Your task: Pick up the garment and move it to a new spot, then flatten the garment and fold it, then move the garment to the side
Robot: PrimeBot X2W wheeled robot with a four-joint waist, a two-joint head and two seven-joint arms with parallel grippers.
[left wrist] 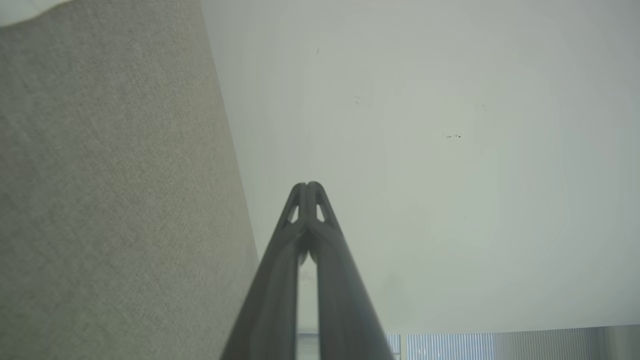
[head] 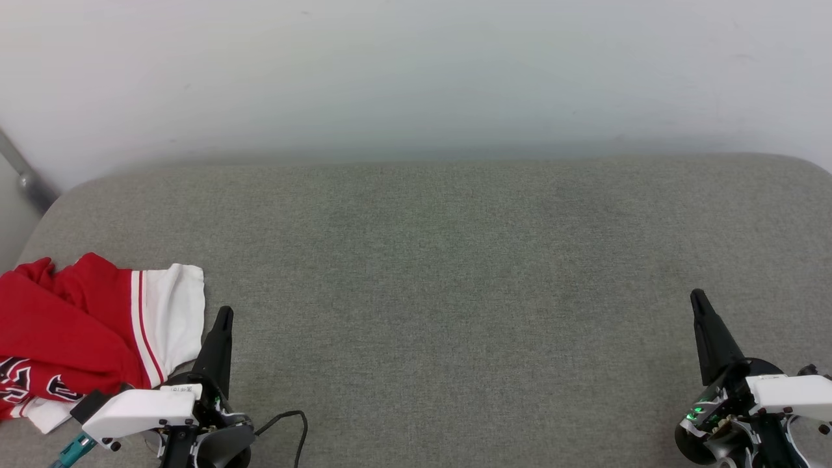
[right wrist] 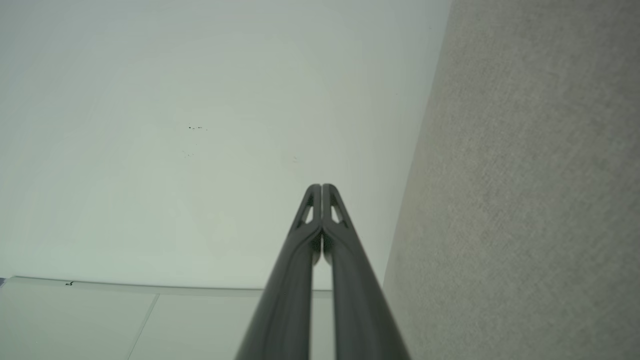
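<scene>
The garment [head: 71, 325], a red jersey with a white sleeve and striped trim, lies crumpled at the left edge of the grey padded surface [head: 442, 292] in the head view; black lettering shows at its lower left. My left gripper [head: 224, 315] stands just right of the white sleeve, shut and empty, its tips touching [left wrist: 307, 186]. A sliver of white cloth [left wrist: 20, 10] shows at the top left corner of the left wrist view. My right gripper [head: 697, 298] rests far to the right, shut with nothing in it, fingertips pressed together [right wrist: 321, 186].
A pale wall [head: 416, 71] rises behind the grey surface. A black cable [head: 292, 419] loops beside the left wrist. A metal bar [head: 23, 175] slants at the far left.
</scene>
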